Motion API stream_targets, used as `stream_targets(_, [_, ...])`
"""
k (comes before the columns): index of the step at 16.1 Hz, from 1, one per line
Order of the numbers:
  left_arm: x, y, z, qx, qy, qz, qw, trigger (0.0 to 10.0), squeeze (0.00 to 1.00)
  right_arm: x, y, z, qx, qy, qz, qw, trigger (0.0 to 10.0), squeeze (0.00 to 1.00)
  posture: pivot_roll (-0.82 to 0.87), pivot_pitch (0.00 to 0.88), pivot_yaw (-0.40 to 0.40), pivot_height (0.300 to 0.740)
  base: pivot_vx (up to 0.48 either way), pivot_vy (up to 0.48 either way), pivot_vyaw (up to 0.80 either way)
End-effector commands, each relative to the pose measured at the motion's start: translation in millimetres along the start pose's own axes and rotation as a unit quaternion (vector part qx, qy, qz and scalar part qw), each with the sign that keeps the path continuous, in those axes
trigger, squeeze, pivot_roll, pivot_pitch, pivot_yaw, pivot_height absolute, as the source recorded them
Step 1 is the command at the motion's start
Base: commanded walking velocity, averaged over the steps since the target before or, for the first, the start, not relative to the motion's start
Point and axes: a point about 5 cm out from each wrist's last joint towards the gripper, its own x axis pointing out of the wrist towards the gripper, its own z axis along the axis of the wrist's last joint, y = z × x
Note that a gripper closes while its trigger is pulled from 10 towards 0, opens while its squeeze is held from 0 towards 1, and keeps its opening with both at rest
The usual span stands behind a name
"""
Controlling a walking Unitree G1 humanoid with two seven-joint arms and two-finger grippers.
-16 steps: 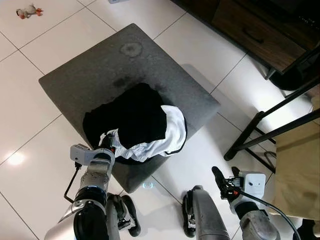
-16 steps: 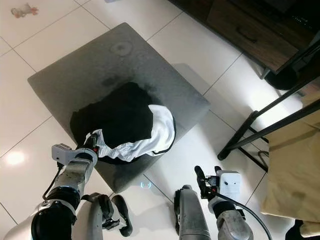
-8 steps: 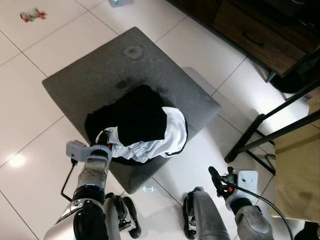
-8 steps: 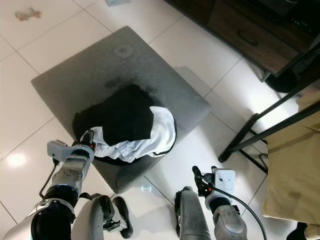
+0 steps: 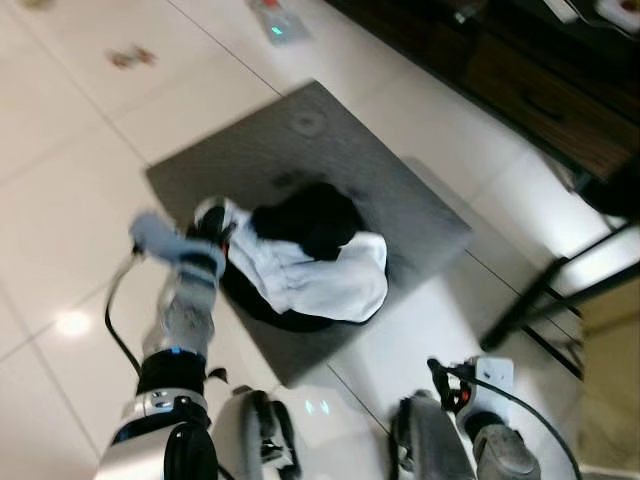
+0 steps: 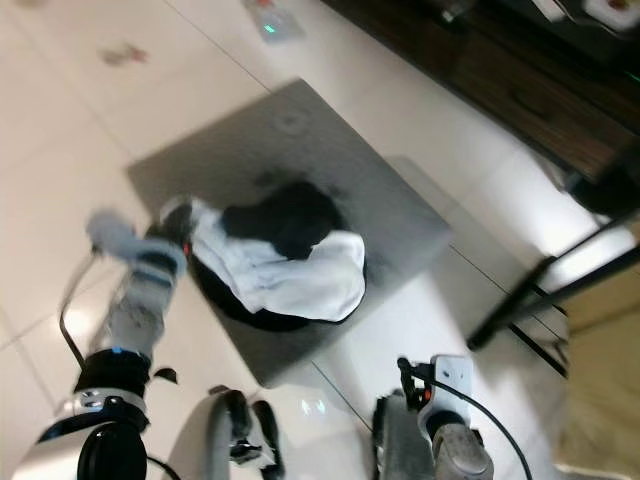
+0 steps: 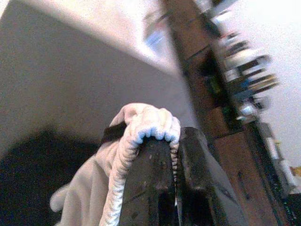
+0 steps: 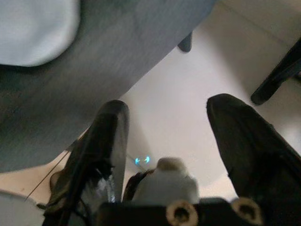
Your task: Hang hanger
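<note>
Our left hand (image 7: 175, 155) is clamped on the white garment's ribbed edge (image 7: 141, 136), lifting it off the grey ottoman (image 5: 400, 200); right hand (image 8: 169, 141) apart, idle.

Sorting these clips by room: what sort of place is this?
Probably a home living room: glossy white floor tiles, a grey upholstered ottoman holding black and white clothing, and a dark wooden drawer cabinet beside it.
</note>
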Motion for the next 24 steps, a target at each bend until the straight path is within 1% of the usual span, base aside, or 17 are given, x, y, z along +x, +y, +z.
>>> stream_targets(1, [3.7,-20.5,15.1,0.047,-0.012,-0.042,0.998,0.0,0.0,-7.5,-8.1,-22.9,0.012,0.041,-0.025,0.999,10.0,0.0,-0.09,0.204,0.023,0.626,0.0,0.0,0.0])
stream_targets(3, [2.7,-45.5,10.2,0.131,0.02,-0.107,0.985,0.0,0.0,-6.1,-10.4,-30.3,0.02,0.064,-0.042,0.997,10.0,0.0,-0.07,0.164,0.038,0.626,0.0,0.0,0.0])
stream_targets(4, [0.9,-52.9,1.6,0.152,0.041,-0.131,0.979,0.0,0.0,-5.5,-10.3,-32.5,0.025,0.072,-0.048,0.996,10.0,0.0,-0.06,0.15,0.045,0.626,0.0,0.0,0.0])
stream_targets(5, [-1.5,-61.7,-13.5,0.179,0.081,-0.164,0.967,0.0,0.0,-5.2,-7.9,-36.7,0.025,0.084,-0.052,0.995,10.0,0.0,-0.05,0.125,0.057,0.626,0.0,0.0,0.0])
stream_targets(6, [-2.5,-72.3,-19.7,0.21,0.105,-0.198,0.951,0.0,0.0,-4.7,-5.9,-38.7,0.027,0.09,-0.056,0.994,10.0,0.0,-0.05,0.113,0.064,0.626,0.0,0.0,0.0])
stream_targets(7, [-2.7,-75.9,-19.7,0.217,0.107,-0.209,0.948,0.0,0.0,-4.6,-5.7,-38.8,0.028,0.09,-0.057,0.994,10.0,0.0,-0.05,0.113,0.064,0.626,0.0,0.0,0.0])
stream_targets(9, [1.6,-95.6,-6.3,0.309,0.063,-0.244,0.917,0.0,0.0,-4.4,-4.2,-40.9,0.018,0.098,-0.058,0.993,10.0,0.0,-0.04,0.101,0.069,0.626,0.0,0.0,0.0])
stream_targets(10, [-2.9,-98.7,-3.0,0.359,0.035,-0.246,0.899,10.0,0.0,-5.9,-4.7,-44.6,0.02,0.108,-0.06,0.992,10.0,0.0,-0.04,0.099,0.07,0.626,0.0,0.0,0.0])
stream_targets(12, [-19.6,-93.6,-3.1,0.381,0.007,-0.238,0.894,10.0,0.0,-10.6,-7.3,-53.1,0.01,0.131,-0.058,0.99,10.0,0.0,-0.05,0.097,0.068,0.626,0.0,0.0,0.0])
stream_targets(13, [-33.2,-95.1,1.4,0.387,-0.015,-0.241,0.89,10.0,0.0,-14.3,-8.9,-58.4,0.023,0.139,-0.058,0.988,10.0,0.0,-0.05,0.098,0.067,0.626,0.0,0.0,0.0])
stream_targets(15, [-45.7,-102.2,11.8,0.382,-0.046,-0.237,0.892,10.0,0.0,-20.0,-12.6,-65.9,0.034,0.151,-0.062,0.986,10.0,0.0,-0.03,0.09,0.064,0.63,0.0,0.0,0.0])
stream_targets(16, [-51.0,-104.4,15.0,0.397,-0.063,-0.237,0.884,10.0,0.0,-23.0,-13.3,-70.0,0.032,0.159,-0.06,0.985,10.0,0.0,-0.03,0.076,0.063,0.644,0.0,0.0,0.0])
stream_targets(18, [-61.1,-90.5,10.0,0.397,-0.049,-0.205,0.893,10.0,0.0,-28.2,-13.2,-78.6,0.033,0.183,-0.062,0.981,10.0,0.0,-0.04,0.064,0.063,0.669,0.0,0.0,0.0])
stream_targets(20, [-71.9,-78.6,3.3,0.41,-0.03,-0.187,0.892,10.0,0.0,-33.8,-15.1,-86.0,0.04,0.2,-0.068,0.977,10.0,0.0,-0.05,0.053,0.063,0.689,0.0,0.0,0.0])
stream_targets(21, [-77.1,-73.3,0.9,0.422,-0.024,-0.183,0.888,10.0,0.0,-38.5,-17.8,-91.3,0.048,0.211,-0.074,0.974,10.0,0.0,-0.05,0.042,0.066,0.704,0.0,0.0,0.0])
stream_targets(22, [-78.5,-72.8,0.9,0.427,-0.025,-0.184,0.885,10.0,0.0,-40.8,-19.7,-93.5,0.053,0.215,-0.079,0.972,10.0,0.0,-0.04,0.037,0.067,0.714,0.0,0.0,0.0])
stream_targets(24, [-79.2,-72.7,-1.1,0.423,-0.019,-0.177,0.889,10.0,0.0,-48.7,-25.3,-101.5,0.057,0.234,-0.089,0.966,10.0,0.0,-0.04,0.03,0.066,0.74,0.0,0.0,0.0])
